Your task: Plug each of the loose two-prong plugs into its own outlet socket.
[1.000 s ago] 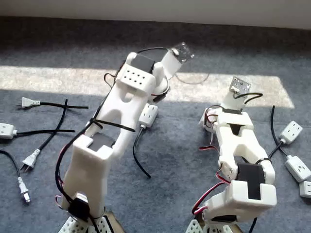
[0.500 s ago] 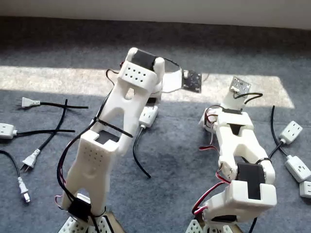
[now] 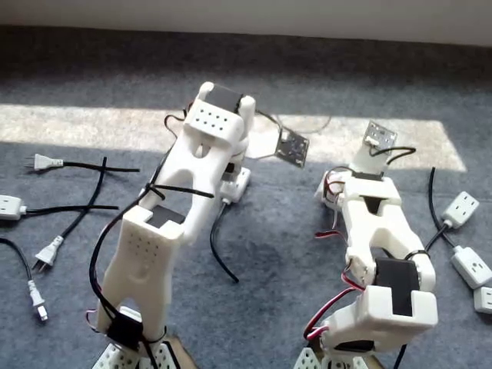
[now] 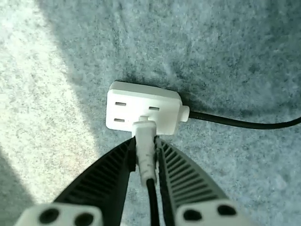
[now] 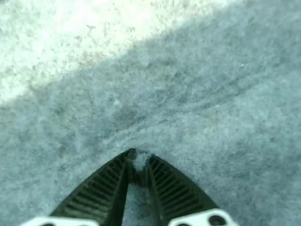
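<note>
The left gripper (image 4: pixel 145 141) was clamped on a white two-prong plug (image 4: pixel 144 129), its black ribbed fingers (image 4: pixel 117 165) pinching the smooth moulded body from both sides. The plug's long axis ran in line with the fingers. Its nose pointed at the face of a white outlet block (image 4: pixel 141 106), and a black cord (image 4: pixel 151 202) trailed back between the fingers. The nose met the block's face, with bare slots showing beside it; the prongs could not be seen.

The block was a glossy rounded rectangle lying flat on nubby grey carpet (image 4: pixel 235 56). Its long axis lay crosswise to the plug, and a black lead (image 4: pixel 235 123) left one short end. In the high view it lay just under the left arm's wrist.

The right gripper (image 5: pixel 140 156) rested tip-down on the carpet, its ribbed fingers drawn nearly together with nothing between them. Another loose plug (image 3: pixel 40 161) lay well apart on that carpet, prongs pointing away from its black cord.
</note>
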Controlling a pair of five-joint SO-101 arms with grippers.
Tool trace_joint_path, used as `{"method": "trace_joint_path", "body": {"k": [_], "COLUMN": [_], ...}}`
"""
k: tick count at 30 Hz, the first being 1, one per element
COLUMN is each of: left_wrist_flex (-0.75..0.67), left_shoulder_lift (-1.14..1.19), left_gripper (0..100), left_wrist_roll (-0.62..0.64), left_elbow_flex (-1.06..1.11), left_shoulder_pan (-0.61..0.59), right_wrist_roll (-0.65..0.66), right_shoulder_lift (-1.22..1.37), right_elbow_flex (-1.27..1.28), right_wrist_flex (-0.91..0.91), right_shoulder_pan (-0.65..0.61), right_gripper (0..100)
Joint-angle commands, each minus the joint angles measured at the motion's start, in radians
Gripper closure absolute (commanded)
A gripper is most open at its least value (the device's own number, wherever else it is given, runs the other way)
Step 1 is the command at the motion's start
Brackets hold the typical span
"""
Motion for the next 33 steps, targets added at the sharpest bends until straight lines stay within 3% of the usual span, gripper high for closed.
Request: {"method": "trace_joint_path", "body": {"k": [1, 6, 24, 33], "left_wrist_flex": [-0.083, -0.141, -0.132, -0.132], "left_shoulder_lift": [-0.019, -0.018, 0.004, 0.087], "left_gripper": [99, 99, 99, 99], "left_wrist_roll": [-0.199, -0.198, -0.198, -0.201], "left_elbow_flex": [0.001, 0.005, 0.002, 0.002], "left_shoulder_pan": [-0.013, 0.013, 0.11, 0.085], "right_wrist_roll": [-0.006, -0.006, -0.006, -0.006], "right_shoulder_lift": [0.002, 0.002, 0.002, 0.002], "right_elbow_flex": [-0.045, -0.045, -0.045, -0.045], "right_wrist_flex": [-0.01, -0.01, -0.01, -0.01], "right_shoulder_pan": [-0.016, -0.016, -0.016, -0.016], "right_gripper": [99.2, 99.2, 99.2, 99.2]}}
